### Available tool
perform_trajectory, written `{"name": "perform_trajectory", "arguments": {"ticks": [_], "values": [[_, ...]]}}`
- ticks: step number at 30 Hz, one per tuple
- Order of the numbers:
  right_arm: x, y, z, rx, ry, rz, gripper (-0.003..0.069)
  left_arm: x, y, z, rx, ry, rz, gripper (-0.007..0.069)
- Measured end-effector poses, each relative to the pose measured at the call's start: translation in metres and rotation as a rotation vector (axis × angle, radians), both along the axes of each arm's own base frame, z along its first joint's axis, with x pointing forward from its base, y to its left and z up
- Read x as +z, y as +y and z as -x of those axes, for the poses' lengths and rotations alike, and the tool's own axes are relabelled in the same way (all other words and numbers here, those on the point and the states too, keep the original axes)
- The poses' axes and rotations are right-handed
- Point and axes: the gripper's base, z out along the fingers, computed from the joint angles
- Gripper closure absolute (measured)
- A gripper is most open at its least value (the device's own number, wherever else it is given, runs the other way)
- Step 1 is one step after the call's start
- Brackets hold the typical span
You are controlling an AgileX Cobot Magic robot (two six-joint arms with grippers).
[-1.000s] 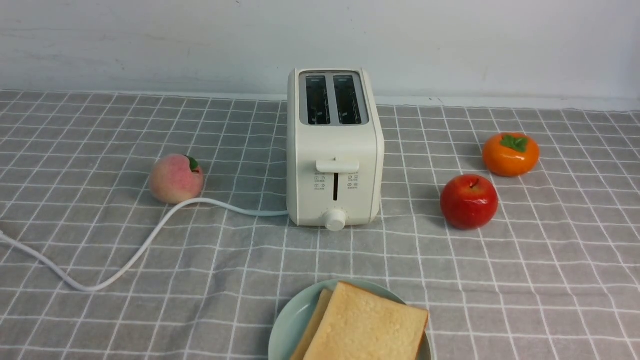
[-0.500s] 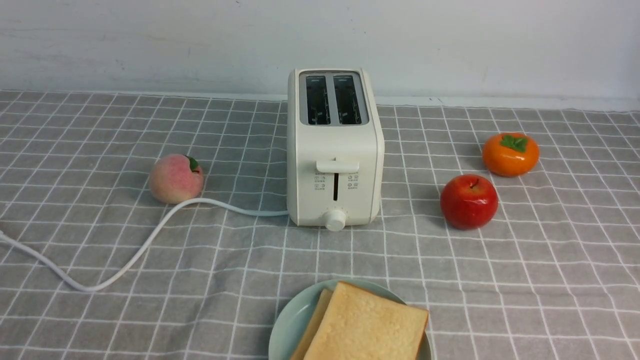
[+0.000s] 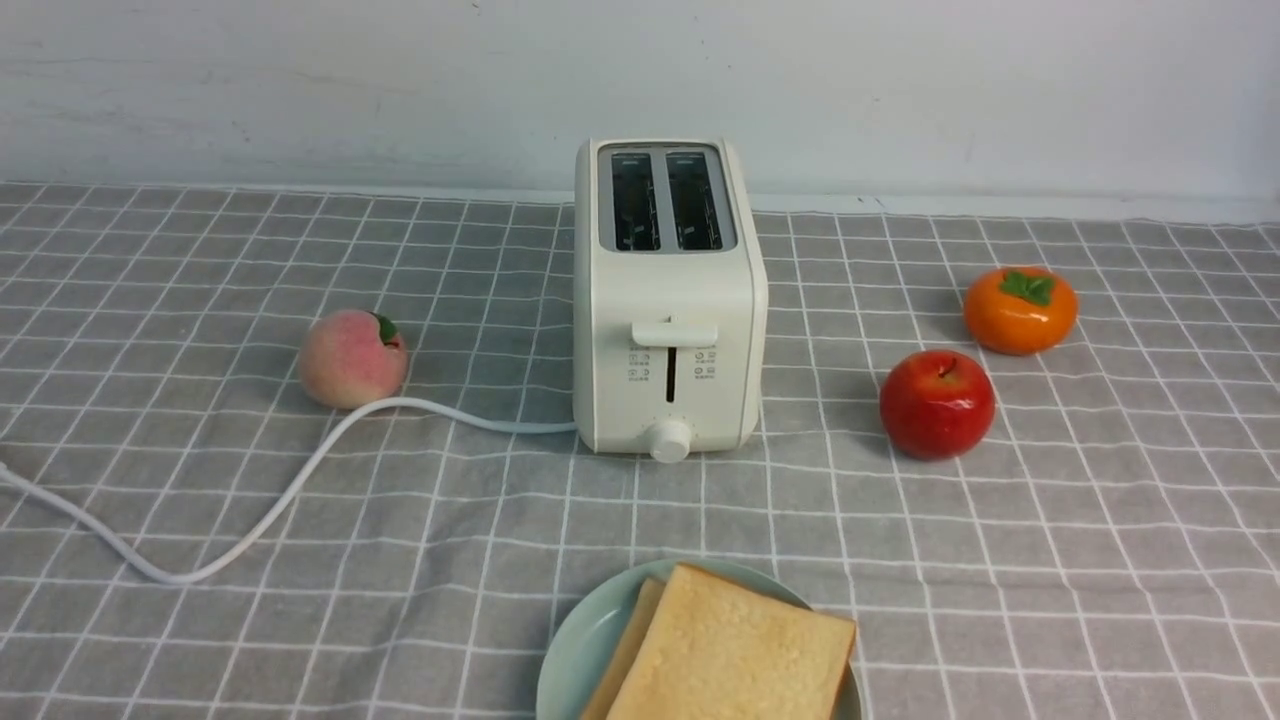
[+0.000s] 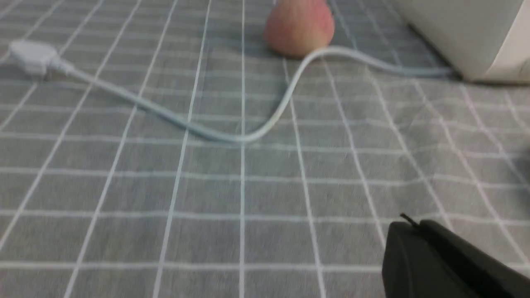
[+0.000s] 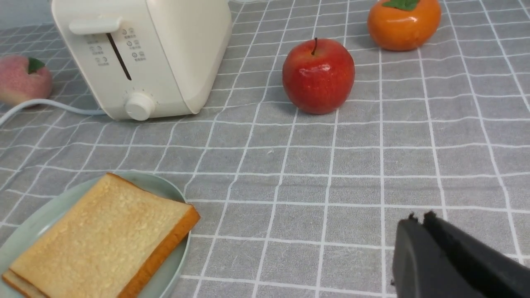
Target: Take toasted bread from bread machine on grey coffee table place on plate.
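Now | toasted bread (image 3: pixel 735 655) on plate (image 3: pixel 590 640) at near edge | left gripper (image 4: pixel 410 231) clenched, empty | right gripper (image 5: pixel 418 225) clenched, empty

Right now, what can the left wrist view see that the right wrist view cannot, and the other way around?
Only the left wrist view shows the plug at the end of the cord, and the shut left tool.

Only the right wrist view shows the plate with the toasted bread stacked on it, the red apple, the orange persimmon, the bread machine's lever and knob, and the shut right tool.

Both show the bread machine, the peach, the white cord and the grey coffee table.
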Motion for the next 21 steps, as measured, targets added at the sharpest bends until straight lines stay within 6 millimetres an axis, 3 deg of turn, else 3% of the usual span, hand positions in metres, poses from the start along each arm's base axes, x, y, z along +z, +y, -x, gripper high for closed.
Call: {"name": "perform_trajectory", "arguments": {"ticks": [21], "values": [[0.0, 0.0, 0.0, -0.001, 0.001, -0.003, 0.0626, -0.0005, 0.0005, 0.0001, 0.002, 0.005, -0.011, 0.062]]}}
